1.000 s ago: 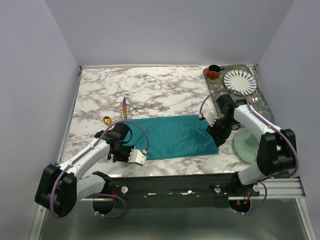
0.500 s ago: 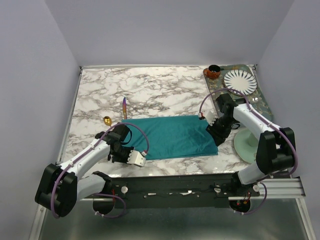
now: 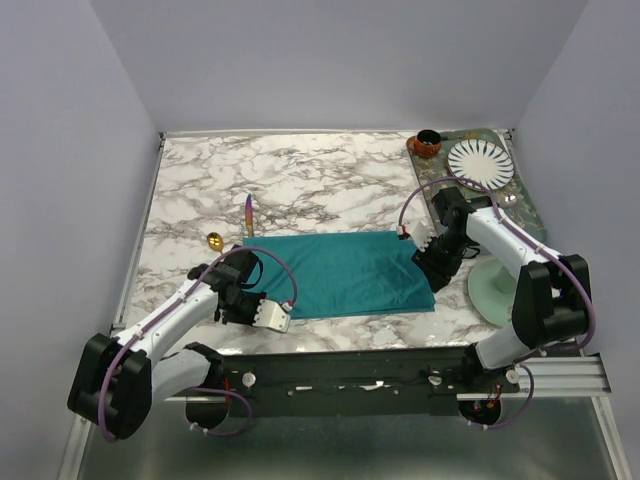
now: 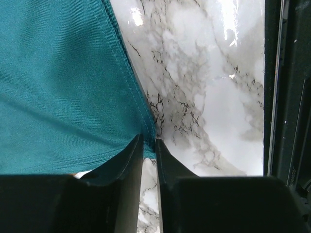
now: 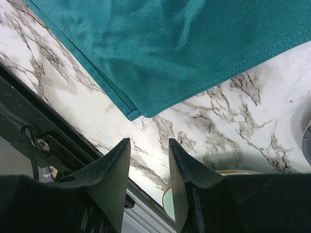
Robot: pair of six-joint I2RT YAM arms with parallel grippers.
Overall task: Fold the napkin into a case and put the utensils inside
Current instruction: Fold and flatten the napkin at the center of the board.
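Note:
The teal napkin lies on the marble table as a wide folded rectangle; it also shows in the left wrist view and the right wrist view. My left gripper sits at its near left corner, and the fingers are pinched on that corner's hem. My right gripper is open and empty, just off the napkin's near right corner. The purple-rainbow utensil and the gold utensil lie on the marble beyond the napkin's left end.
A pale green saucer stands right of my right gripper. A dark tray at the back right holds a striped plate, with a brown cup beside it. A black rail runs along the near edge.
My left gripper has crept slightly toward the near edge at the napkin's corner. The right arm and the napkin have hardly moved.

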